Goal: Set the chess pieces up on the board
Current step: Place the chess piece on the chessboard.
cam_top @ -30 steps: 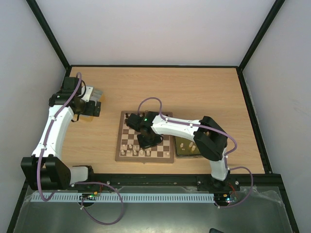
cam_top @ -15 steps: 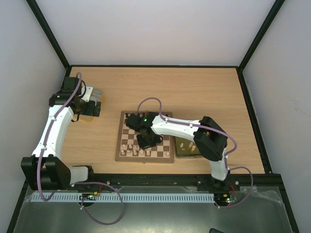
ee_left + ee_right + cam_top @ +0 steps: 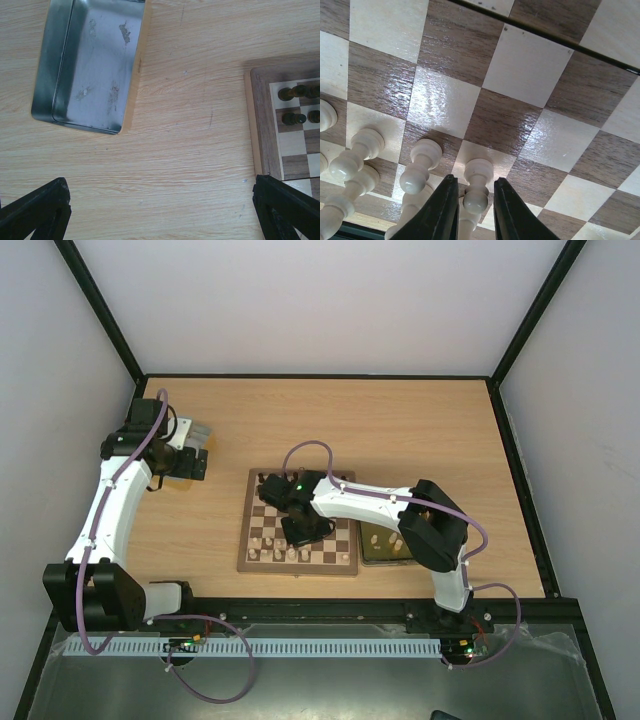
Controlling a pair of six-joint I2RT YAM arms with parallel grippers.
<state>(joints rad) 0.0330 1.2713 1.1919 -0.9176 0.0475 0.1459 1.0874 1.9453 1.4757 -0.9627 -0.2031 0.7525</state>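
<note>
Overhead camera looks down; the close right wrist camera faces the board (image 3: 261, 120), the left one mostly the table.

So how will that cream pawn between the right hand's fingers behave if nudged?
The cream pawn, between the fingers of the right hand, looks tall over a narrow base: probably tips easily. Turned round, it would likely roll. The glossy board may let it slide.

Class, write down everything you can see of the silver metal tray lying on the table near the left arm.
The silver tray is a shallow rectangular tin of dull grey metal with rounded corners and low walls. Its floor shows pale smudges; nothing lies in the part seen. It rests flat on the wooden table, open side up, apart from the board, its far end cut off in the left wrist view.
</note>
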